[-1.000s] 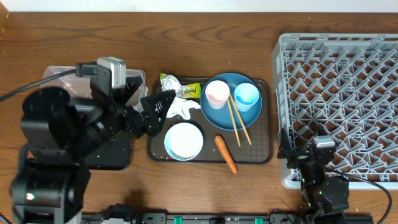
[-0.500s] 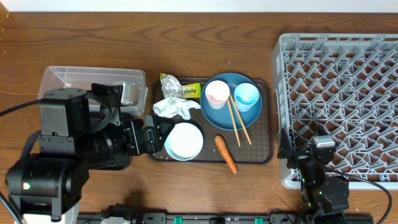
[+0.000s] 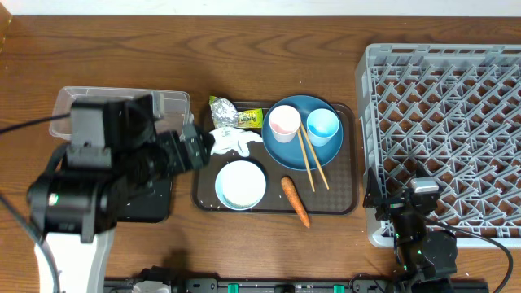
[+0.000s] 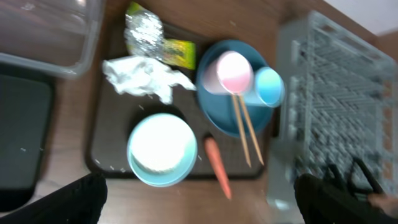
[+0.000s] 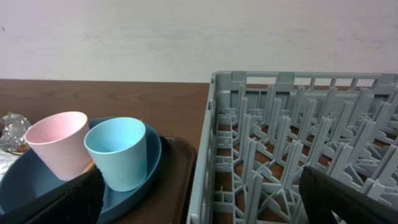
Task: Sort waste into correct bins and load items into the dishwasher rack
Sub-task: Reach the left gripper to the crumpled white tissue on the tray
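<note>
My left gripper (image 3: pixel 198 147) is open and empty, high above the left edge of the brown tray, next to the crumpled white tissue (image 3: pixel 232 141). In the left wrist view (image 4: pixel 200 204) it looks down on the tissue (image 4: pixel 142 76), the foil with yellow-green wrapper (image 4: pixel 142 28), the white bowl (image 4: pixel 161 148) and the carrot (image 4: pixel 217 165). The blue plate (image 3: pixel 285 150) holds the pink cup (image 3: pixel 284 122), the light blue cup (image 3: pixel 322 124) and the chopsticks (image 3: pixel 312 160). My right gripper (image 5: pixel 199 202) is open and empty beside the grey rack (image 3: pixel 448 122).
The clear tub (image 3: pixel 81 106) and the black tray (image 3: pixel 155 203) lie left of the brown serving tray (image 3: pixel 346 187), partly under my left arm. White specks lie on the brown tray (image 4: pixel 112 165) near the bowl. The rack's wall (image 5: pixel 211 143) stands close to the right gripper.
My left arm moved down toward the tissue at the tray's left edge, still empty. The right arm and all objects have not moved.
</note>
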Tool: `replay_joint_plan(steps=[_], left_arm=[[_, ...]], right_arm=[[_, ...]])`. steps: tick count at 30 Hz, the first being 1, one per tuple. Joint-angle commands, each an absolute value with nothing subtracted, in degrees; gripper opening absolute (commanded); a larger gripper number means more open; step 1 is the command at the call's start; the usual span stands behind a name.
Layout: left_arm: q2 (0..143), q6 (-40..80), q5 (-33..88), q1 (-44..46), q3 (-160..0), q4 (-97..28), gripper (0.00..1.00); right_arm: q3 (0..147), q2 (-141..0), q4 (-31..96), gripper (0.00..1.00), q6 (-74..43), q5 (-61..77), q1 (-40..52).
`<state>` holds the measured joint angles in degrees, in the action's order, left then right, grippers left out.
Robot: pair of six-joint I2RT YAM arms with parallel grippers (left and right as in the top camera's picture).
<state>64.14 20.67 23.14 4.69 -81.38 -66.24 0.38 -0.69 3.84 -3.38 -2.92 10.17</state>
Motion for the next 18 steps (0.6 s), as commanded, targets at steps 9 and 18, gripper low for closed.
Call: replay_joint_plan(steps=[9,18], left_arm=[[80.8,24.5,18.4,8.0,-80.7,-62.0,0.94],[95.7,25.0,10.4,14.6,-80.7,-54.6,0.67]], right_arm=[[0.3,-0.3,4.1,0.99,-2.7,-2.7,9.3],[0.3,-0.3,4.1,0.99,-2.7,-2.7,9.3]])
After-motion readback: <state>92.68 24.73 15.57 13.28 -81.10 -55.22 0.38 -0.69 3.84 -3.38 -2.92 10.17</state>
